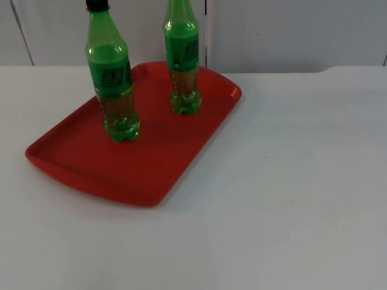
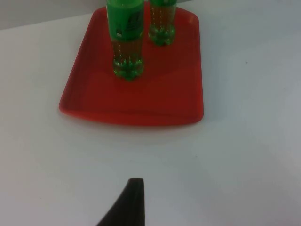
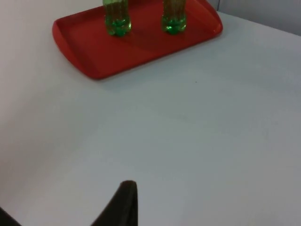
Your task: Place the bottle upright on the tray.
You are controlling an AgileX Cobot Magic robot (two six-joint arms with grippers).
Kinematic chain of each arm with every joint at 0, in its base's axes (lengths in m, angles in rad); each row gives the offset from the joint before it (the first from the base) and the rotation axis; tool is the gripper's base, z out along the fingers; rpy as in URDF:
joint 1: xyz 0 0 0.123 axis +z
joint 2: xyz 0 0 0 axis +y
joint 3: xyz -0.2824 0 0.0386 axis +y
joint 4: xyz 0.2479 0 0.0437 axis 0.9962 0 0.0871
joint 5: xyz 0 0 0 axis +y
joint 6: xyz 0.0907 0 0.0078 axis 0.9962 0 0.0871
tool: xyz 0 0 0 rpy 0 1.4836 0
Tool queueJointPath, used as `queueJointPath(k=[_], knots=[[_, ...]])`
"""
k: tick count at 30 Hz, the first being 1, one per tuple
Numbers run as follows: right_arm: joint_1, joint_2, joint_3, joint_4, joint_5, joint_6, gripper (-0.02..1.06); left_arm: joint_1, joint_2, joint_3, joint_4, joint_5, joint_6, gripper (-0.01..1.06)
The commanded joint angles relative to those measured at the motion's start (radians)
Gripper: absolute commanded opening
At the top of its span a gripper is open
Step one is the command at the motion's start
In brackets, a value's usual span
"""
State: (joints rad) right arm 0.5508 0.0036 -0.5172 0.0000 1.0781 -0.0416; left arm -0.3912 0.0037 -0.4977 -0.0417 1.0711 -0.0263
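Observation:
A red tray point(image 1: 91, 163) lies at an angle on the left half of the white table. Two green bottles stand upright on it. One with a black cap point(image 1: 113, 84) is on the left; the other point(image 1: 183, 60) is nearer the far corner. Both arms wait, drawn back from the tray. My left gripper point(image 2: 128, 205) hovers over bare table short of the tray's point(image 2: 141, 106) near edge, facing both bottles point(image 2: 126, 42) point(image 2: 162, 26). My right gripper point(image 3: 121, 205) is farther off over bare table, with the tray point(image 3: 103, 59) and bottles point(image 3: 116, 19) point(image 3: 174, 19) well ahead.
The grey partition wall point(image 1: 290, 30) closes off the table's far edge right behind the tray. White table top point(image 1: 290, 181) stretches to the right of and in front of the tray.

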Motion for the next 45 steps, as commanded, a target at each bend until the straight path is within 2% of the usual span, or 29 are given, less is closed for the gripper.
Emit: queueJointPath(k=[1,12,19,27,31,45], knots=[[-0.055,-0.004,0.001,0.005,-0.001,-0.001,1.05,-0.007,-0.004,0.005,-0.007,0.001,-0.005,1.05],[-0.259,-0.004,0.001,0.005,-0.001,0.004,1.05,-0.007,-0.004,0.005,-0.007,0.001,-0.005,1.05],[-0.344,-0.004,0.001,0.005,-0.001,0.004,1.05,-0.007,-0.004,0.005,-0.007,0.001,-0.005,1.05],[-0.487,-0.004,0.001,0.007,-0.001,0.004,1.05,-0.007,-0.004,0.005,-0.007,0.001,-0.005,1.05],[-0.517,-0.004,0.001,0.007,-0.001,0.004,1.05,-0.007,-0.004,0.005,-0.007,0.001,-0.005,1.05],[-0.519,-0.004,0.001,0.007,-0.001,0.004,1.05,-0.007,-0.004,0.005,-0.007,0.001,-0.005,1.05]])
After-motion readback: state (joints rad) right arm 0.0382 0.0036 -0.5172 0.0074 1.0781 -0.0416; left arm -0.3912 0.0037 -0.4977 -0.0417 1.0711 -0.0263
